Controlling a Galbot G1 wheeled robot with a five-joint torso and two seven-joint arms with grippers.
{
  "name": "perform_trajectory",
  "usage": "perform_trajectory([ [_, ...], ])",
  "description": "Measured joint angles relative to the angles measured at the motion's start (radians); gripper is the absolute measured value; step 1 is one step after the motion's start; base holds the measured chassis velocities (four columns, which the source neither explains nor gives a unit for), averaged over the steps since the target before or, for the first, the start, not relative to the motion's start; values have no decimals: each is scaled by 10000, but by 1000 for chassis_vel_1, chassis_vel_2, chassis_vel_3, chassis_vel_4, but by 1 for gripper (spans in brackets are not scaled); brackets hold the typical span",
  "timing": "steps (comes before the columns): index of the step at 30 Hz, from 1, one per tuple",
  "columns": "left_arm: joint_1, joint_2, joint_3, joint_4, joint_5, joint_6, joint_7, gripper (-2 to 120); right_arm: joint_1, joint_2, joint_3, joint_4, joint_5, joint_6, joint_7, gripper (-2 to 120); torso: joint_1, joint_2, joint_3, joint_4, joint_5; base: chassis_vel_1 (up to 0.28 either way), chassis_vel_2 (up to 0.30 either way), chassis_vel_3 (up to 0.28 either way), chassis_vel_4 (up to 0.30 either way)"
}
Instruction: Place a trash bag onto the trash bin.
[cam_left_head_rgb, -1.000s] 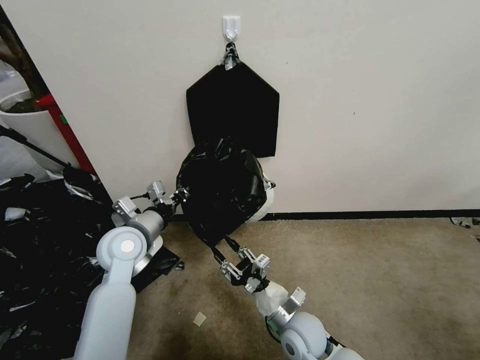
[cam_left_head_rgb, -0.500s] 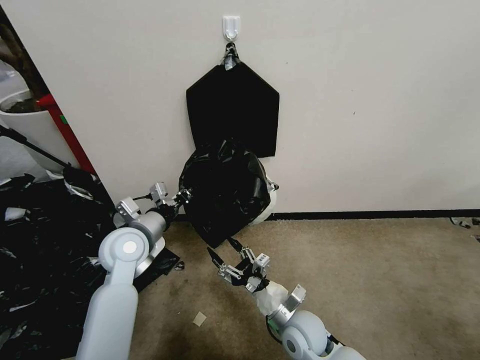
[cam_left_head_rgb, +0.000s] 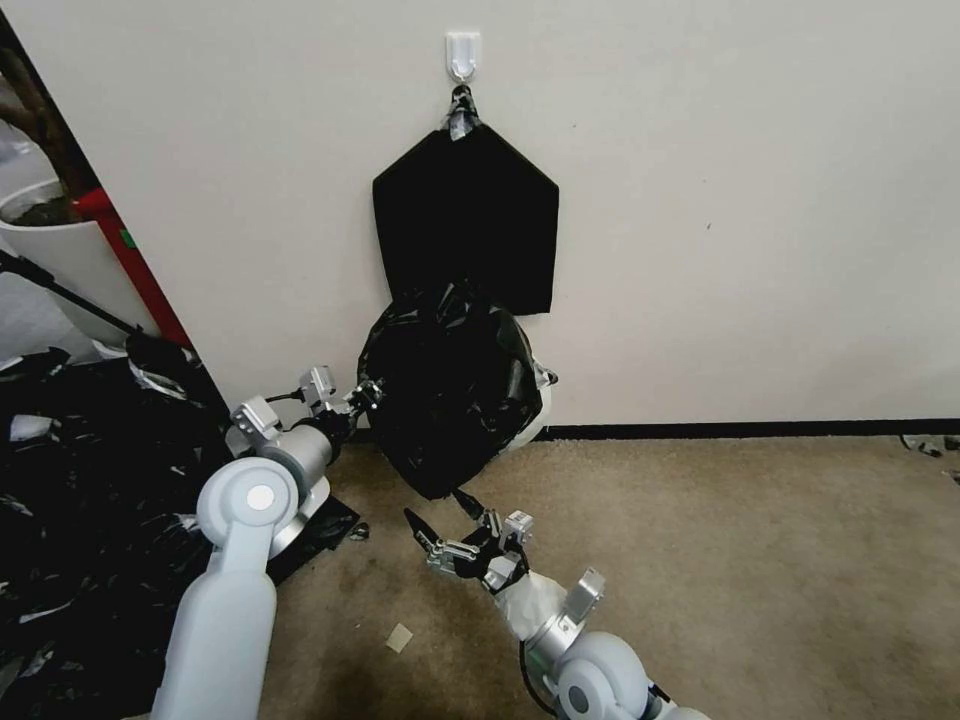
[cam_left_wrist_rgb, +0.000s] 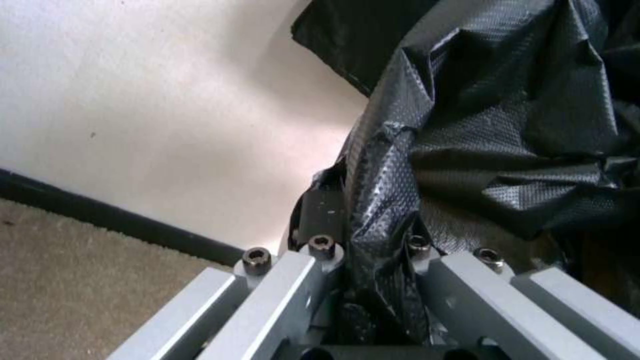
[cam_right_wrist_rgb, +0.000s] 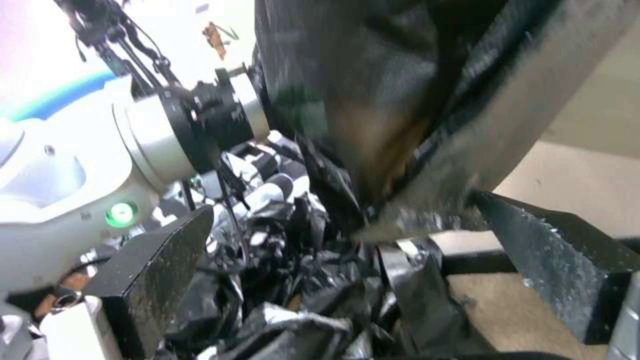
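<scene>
The trash bag (cam_left_head_rgb: 445, 390), glossy wrinkled black film, hangs draped over the trash bin (cam_left_head_rgb: 541, 405); only a cream-white sliver of the bin shows at the bag's right side, against the wall. My left gripper (cam_left_head_rgb: 365, 393) is shut on the bag's left edge. The left wrist view shows its fingers (cam_left_wrist_rgb: 320, 220) pinching a fold of the bag (cam_left_wrist_rgb: 500, 125). My right gripper (cam_left_head_rgb: 435, 508) is open just below the bag's lower tip, holding nothing. In the right wrist view its black fingers (cam_right_wrist_rgb: 153, 280) stand wide apart under the bag (cam_right_wrist_rgb: 373, 100).
A flat black five-sided pack (cam_left_head_rgb: 465, 220) hangs from a white wall hook (cam_left_head_rgb: 462, 52) above the bin. A heap of black bags (cam_left_head_rgb: 80, 480) covers the floor at left, near a white planter pot (cam_left_head_rgb: 50, 250). Open carpet (cam_left_head_rgb: 750, 560) lies to the right.
My right gripper let go of the bag's lower tip, opened, and drew back toward me and leftward. The bag's bottom stayed about as low as before. The left gripper kept its hold.
</scene>
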Motion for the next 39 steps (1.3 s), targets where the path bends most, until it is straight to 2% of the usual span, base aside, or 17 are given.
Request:
perform_trajectory([
  [7, 12, 4, 0, -20, 3, -2, 3, 3, 121, 75, 18, -38, 47, 37, 0, 85, 0, 0, 0, 0, 0, 0, 0, 0, 0],
  [10, 30, 6, 7, -22, 6, -8, 4, 3, 136, 118, 19, -102, 48, 82, -2, 69, 0, 0, 0, 0, 0, 0, 0, 0, 0],
  [11, 30, 6, 7, -22, 6, -8, 4, 3, 136, 118, 19, -102, 48, 82, -2, 69, 0, 0, 0, 0, 0, 0, 0, 0, 0],
  [14, 32, 3, 38, -31, 16, -17, 5, 3, 168, 154, 10, -219, -84, 227, 12, 56, 0, 1, 0, 0, 0, 0, 0, 0, 0],
  [15, 32, 3, 38, -31, 16, -17, 5, 3, 168, 154, 10, -219, -84, 227, 12, 56, 0, 1, 0, 0, 0, 0, 0, 0, 0],
  [19, 30, 1, 62, -51, 28, -29, 5, 3, 232, 170, 15, -377, -488, 334, 193, 36, 0, 0, 0, 0, 0, 0, 0, 0, 0],
  [20, 30, 1, 62, -51, 28, -29, 5, 3, 232, 170, 15, -377, -488, 334, 193, 36, 0, 0, 0, 0, 0, 0, 0, 0, 0],
  [24, 42, -19, 96, -87, 36, -42, 6, 3, 287, 177, -24, -452, -801, 352, 111, 19, 0, 0, 0, 0, 0, 0, 0, 0, 0],
  [25, 42, -19, 96, -87, 36, -42, 6, 3, 287, 177, -24, -452, -801, 352, 111, 19, 0, 0, 0, 0, 0, 0, 0, 0, 0],
  [28, 122, -65, 180, -160, 50, -45, 5, 3, 373, 278, -5, -589, -1660, 96, 76, 4, 0, 0, 0, 0, 1, 0, 0, 0, 0],
  [29, 122, -65, 180, -160, 50, -45, 5, 3, 373, 278, -5, -589, -1660, 96, 76, 4, 0, 0, 0, 0, 1, 0, 0, 0, 0],
  [30, 146, -79, 202, -185, 53, -44, 6, 3, 409, 311, 39, -674, -2172, -101, 212, 0, 0, 0, 0, 0, 1, 0, 0, 0, 0],
  [33, 273, -135, 290, -285, 70, -41, 5, 3, 543, 420, 174, -891, -3508, -828, 987, 0, 0, 0, 0, 0, 0, 0, 0, 0, 0],
  [37, 354, -186, 347, -343, 86, -32, 5, 3, 668, 518, 222, -984, -3899, -1139, 1540, 0, 0, 0, 0, 0, 0, 0, 0, 0, 0],
  [39, 449, -254, 437, -434, 175, -6, 18, 3, 860, 632, 289, -1063, -4307, -1510, 2388, 0, 0, 0, 0, 0, 1, 0, 0, 0, 0],
])
